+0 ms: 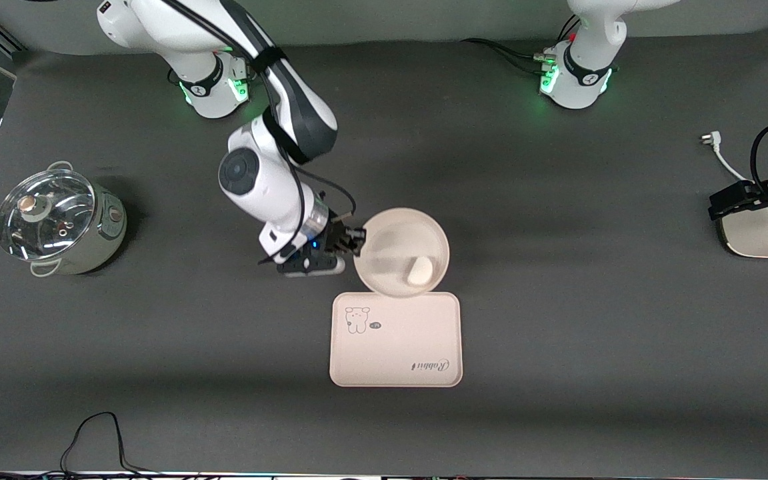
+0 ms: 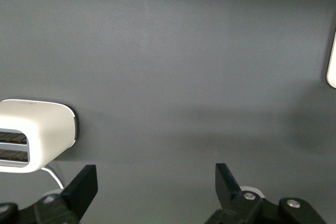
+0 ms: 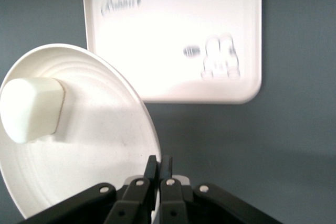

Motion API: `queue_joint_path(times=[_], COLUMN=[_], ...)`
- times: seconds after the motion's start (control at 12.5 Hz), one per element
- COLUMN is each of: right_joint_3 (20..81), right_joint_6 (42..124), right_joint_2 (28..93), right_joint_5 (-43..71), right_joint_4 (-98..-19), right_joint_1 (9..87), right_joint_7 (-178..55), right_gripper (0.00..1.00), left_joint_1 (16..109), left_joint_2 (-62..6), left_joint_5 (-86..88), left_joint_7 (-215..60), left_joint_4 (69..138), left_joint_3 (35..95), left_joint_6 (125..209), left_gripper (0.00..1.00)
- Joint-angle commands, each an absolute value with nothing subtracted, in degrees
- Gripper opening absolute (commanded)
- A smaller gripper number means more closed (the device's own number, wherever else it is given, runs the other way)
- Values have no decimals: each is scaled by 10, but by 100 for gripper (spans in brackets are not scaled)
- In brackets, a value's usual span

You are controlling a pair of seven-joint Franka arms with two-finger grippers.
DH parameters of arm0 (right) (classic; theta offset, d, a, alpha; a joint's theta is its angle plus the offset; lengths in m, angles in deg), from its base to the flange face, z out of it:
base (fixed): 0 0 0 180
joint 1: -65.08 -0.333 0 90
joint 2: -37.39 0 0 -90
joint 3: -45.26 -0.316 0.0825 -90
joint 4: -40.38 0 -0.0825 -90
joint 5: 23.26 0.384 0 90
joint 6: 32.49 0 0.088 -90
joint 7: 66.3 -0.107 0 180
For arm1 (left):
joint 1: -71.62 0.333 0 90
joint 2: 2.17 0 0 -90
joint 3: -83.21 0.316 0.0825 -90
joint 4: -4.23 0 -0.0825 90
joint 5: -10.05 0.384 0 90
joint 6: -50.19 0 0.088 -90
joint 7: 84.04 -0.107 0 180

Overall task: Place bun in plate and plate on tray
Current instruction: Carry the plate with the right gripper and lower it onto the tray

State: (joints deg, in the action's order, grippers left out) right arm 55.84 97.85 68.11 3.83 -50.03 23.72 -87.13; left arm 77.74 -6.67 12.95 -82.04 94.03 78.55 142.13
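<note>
A dark grey bench [image 1: 557, 300] is seen, plain and without pattern. The plate [image 1: 384, 230] is coloured a plain cream-beige, and the bun [image 1: 419, 272] in it is off-white. The tray [image 1: 417, 333] is shown in cream-pink, marked with 1 small bear drawing in dark outline and dark cursive "Rabbit" lettering. The right pincer [image 3: 158, 167] and left pincer [image 2: 156, 182] are black. A white toaster [image 2: 34, 132] is seen, and a pale green pot [image 1: 101, 230] is topped by a clear glass lid [image 1: 44, 213].
</note>
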Motion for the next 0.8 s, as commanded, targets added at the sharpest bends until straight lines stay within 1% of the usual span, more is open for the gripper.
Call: queue_joint_path(times=[0.0, 0.08, 0.24, 0.48, 0.72], right_joint_3=[565, 563, 561, 556, 555], right_joint_6=[890, 889, 897, 963, 995], right_joint_2=[828, 858, 901, 949, 987], right_joint_5=[49, 50, 50, 66, 96], right_joint_4=[-259, -215, -170, -168, -168], right_joint_1=[284, 299, 312, 318, 317], right_joint_7=[-865, -865, -867, -865, -864], right_gripper=[3, 3, 3, 3, 3], left_joint_1=[774, 773, 772, 772, 772], left_joint_2=[-68, -68, -68, -68, -68], left_joint_5=[123, 123, 124, 124, 124], left_joint_7=[-830, -829, -829, -829, -829], left_joint_4=[932, 932, 931, 930, 930], left_joint_3=[786, 785, 784, 784, 783], left_joint_6=[1419, 1419, 1419, 1419, 1419], left_gripper=[100, 100, 100, 100, 100])
